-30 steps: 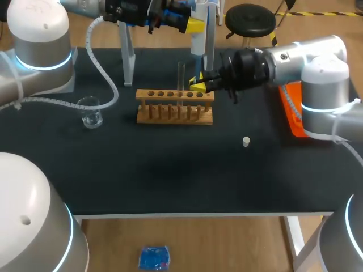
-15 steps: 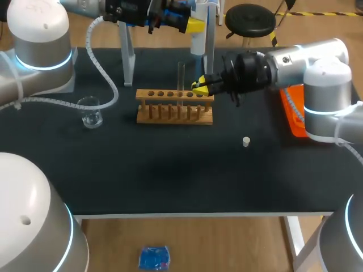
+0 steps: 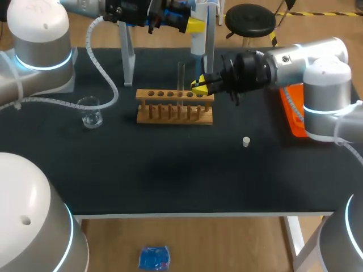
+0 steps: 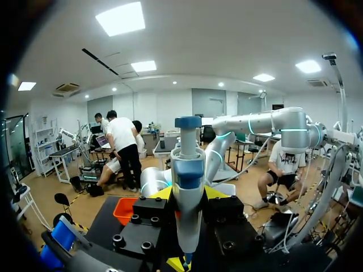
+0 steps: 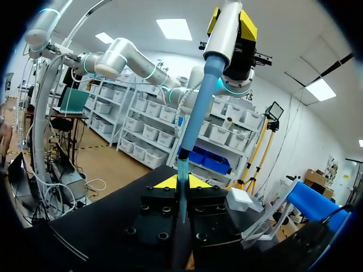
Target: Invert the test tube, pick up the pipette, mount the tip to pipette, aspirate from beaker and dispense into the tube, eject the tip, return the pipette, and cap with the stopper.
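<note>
Wooden rack [image 3: 174, 105] holds slim glass tube [image 3: 181, 75]; left gripper [image 3: 193, 25] clamps blue-white pipette [image 3: 198, 41].

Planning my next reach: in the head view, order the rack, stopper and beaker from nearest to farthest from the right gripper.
1. The rack, just below the right gripper.
2. The stopper, toward the table's front right.
3. The beaker, far left.

Head camera: high, behind robot, looking down over whole table [image 3: 170, 170]. Left wrist camera: tight behind pipette [image 4: 188, 187], facing out level across room. Right wrist camera: low over table, tilted upward. All three share pipette.
</note>
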Tool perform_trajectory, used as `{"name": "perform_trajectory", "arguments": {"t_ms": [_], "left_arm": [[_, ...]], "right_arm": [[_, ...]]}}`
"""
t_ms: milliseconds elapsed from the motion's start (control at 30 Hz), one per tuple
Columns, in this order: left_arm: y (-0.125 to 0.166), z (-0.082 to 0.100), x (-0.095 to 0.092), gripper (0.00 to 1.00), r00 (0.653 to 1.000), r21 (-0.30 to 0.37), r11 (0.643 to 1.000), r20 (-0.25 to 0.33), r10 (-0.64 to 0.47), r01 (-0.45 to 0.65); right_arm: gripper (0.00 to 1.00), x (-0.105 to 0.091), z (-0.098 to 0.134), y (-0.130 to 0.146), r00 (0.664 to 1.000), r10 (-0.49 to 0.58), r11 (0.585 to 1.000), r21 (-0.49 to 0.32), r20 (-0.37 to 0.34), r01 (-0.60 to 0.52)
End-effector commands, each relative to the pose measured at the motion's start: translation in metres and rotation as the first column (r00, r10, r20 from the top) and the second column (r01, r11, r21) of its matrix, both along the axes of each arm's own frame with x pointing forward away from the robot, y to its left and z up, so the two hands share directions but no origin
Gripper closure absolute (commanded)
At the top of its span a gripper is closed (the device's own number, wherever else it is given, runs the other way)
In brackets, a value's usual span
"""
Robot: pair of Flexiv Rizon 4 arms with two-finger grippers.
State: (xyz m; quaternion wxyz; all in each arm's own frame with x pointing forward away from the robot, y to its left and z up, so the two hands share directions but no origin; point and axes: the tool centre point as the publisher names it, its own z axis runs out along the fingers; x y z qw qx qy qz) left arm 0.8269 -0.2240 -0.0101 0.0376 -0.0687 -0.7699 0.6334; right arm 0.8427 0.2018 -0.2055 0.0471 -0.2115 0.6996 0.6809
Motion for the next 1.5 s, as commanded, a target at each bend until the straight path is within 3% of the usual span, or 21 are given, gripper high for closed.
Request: {"name": "perform_trajectory", "arguments": {"t_ms": [33,200,400,667,1500], "left_arm": [[0.0,0.0,0.0,1.0,1.0,-0.001,1.0,0.0,0.0,0.0],[0.0,0.0,0.0,1.0,1.0,-0.001,1.0,0.0,0.0,0.0],[0.0,0.0,0.0,1.0,1.0,-0.001,1.0,0.0,0.0,0.0],[0.0,0.0,0.0,1.0,1.0,-0.001,1.0,0.0,0.0,0.0],[0.0,0.0,0.0,1.0,1.0,-0.001,1.0,0.0,0.0,0.0]], "right_arm": [[1.0,0.0,0.001,0.001,1.0,0.003,1.0,0.001,-0.002,-0.003],[1.0,-0.002,0.001,0.001,0.999,0.006,1.0,0.015,-0.036,-0.005],[1.0,-0.005,0.002,0.0,0.99,0.013,0.999,0.052,-0.143,-0.005],[1.0,-0.008,0.003,0.0,0.98,0.011,0.999,0.054,-0.198,0.0],[1.0,-0.007,0.014,0.0,0.986,0.002,0.998,0.061,-0.169,0.009]]}}
